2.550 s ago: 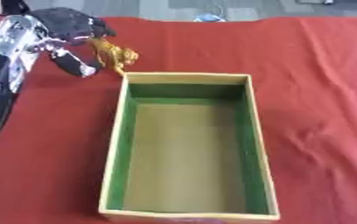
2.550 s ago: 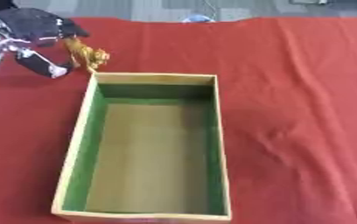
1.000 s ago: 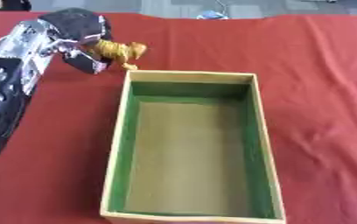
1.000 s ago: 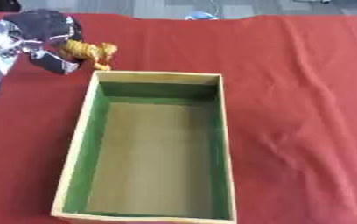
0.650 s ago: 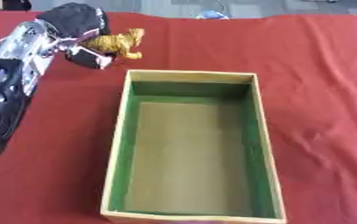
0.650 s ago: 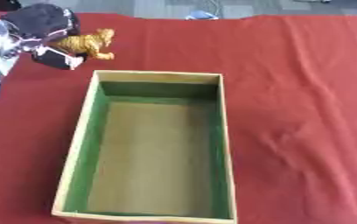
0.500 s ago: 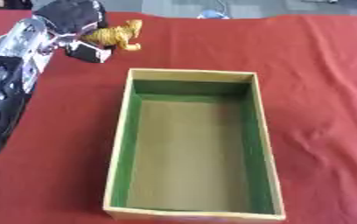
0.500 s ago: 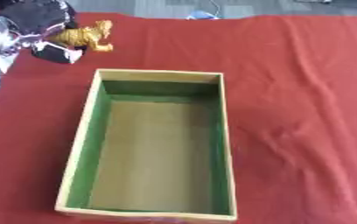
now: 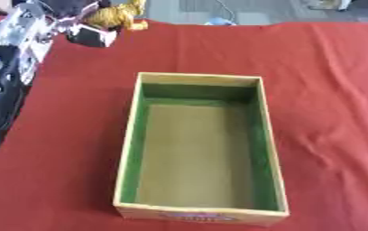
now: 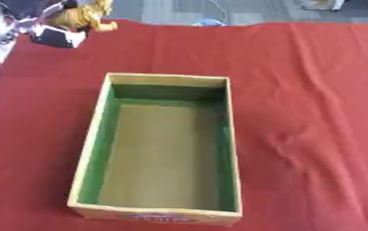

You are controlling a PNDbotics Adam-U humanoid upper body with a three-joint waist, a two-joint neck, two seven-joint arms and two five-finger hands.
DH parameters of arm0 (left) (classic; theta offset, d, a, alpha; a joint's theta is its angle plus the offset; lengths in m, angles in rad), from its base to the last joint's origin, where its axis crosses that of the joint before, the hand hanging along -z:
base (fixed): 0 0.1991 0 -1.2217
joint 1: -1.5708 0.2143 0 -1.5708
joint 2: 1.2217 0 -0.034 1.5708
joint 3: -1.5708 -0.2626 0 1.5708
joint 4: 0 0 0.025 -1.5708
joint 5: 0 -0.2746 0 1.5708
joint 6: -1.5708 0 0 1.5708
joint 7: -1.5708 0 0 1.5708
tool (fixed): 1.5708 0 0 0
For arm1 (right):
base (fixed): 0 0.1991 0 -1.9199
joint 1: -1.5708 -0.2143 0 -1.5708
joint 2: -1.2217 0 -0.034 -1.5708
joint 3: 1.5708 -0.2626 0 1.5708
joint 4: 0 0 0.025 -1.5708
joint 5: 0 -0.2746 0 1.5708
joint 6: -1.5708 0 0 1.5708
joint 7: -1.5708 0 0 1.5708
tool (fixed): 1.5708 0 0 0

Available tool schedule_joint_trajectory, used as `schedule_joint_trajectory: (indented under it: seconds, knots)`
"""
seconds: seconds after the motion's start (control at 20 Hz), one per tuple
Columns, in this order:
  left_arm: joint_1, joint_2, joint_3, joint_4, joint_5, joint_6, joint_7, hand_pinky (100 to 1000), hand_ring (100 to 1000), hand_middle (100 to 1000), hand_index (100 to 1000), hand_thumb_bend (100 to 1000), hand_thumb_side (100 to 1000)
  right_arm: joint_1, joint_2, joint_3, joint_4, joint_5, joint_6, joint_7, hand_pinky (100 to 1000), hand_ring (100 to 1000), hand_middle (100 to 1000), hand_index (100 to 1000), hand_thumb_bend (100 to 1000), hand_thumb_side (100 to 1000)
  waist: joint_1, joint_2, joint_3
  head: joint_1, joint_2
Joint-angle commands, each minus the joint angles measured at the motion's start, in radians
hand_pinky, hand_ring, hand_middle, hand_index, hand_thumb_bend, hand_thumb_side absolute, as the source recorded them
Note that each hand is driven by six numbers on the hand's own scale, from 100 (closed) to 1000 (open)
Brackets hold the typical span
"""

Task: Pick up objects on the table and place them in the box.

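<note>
**Left hand holds a yellow toy animal at the far left corner**

At the far left corner of the table, the left hand (image 9: 76, 11) has its fingers curled round a small yellow toy animal (image 9: 117, 12). The toy looks like a tiger or similar four-legged figure, orange-yellow with darker marks; its finer detail cannot be made out. It sits just above the far edge of the red cloth (image 9: 329, 90), and whether it touches the cloth cannot be told. The silver and black left arm (image 9: 10, 67) runs up the left side of both views to that hand.

Nearer the middle of the cloth stands the box (image 10: 229, 135), a long open rectangle with pale wooden rims, green inner walls and a tan floor. Nothing lies inside it. A small label with blurred lettering shows on its near outer wall. The toy is well apart from the box, beyond its far left corner.

The right hand shows in neither view.
</note>
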Motion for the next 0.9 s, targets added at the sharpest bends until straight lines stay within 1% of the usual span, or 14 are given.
schedule_joint_trajectory:
  seconds: [0.05,0.2,0.5,0.65,0.9]
  knots:
    - [-0.021,0.028,0.002,-0.073,0.051,0.006,0.002,352,427,306,226,100,492,0.0,-0.02,-0.011,-0.021,-0.009,0.003,-0.003,855,598,565,718,100,689,0.003,-0.038,0.003,-0.008,0.019]
    - [-0.016,0.024,-0.02,-0.158,0.117,0.014,-0.015,343,424,305,226,100,498,0.003,-0.022,-0.012,-0.021,-0.014,0.004,-0.005,854,600,568,718,100,688,0.007,-0.059,0.007,-0.014,0.036]
    - [0.015,0.018,-0.106,-0.377,0.233,0.032,-0.11,354,431,308,228,100,507,0.007,-0.029,-0.011,-0.021,-0.021,0.008,-0.006,854,602,571,718,100,687,0.014,-0.093,0.011,-0.023,0.057]
    - [0.035,0.002,-0.146,-0.471,0.26,0.045,-0.166,367,439,309,229,100,515,0.006,-0.032,-0.009,-0.021,-0.027,0.008,-0.006,854,604,571,718,100,687,0.018,-0.106,0.01,-0.023,0.063]
    - [0.08,-0.038,-0.19,-0.574,0.295,0.041,-0.26,364,442,309,232,100,503,0.006,-0.031,-0.01,-0.021,-0.035,0.007,-0.006,854,605,572,718,100,686,0.017,-0.119,0.008,-0.028,0.069]
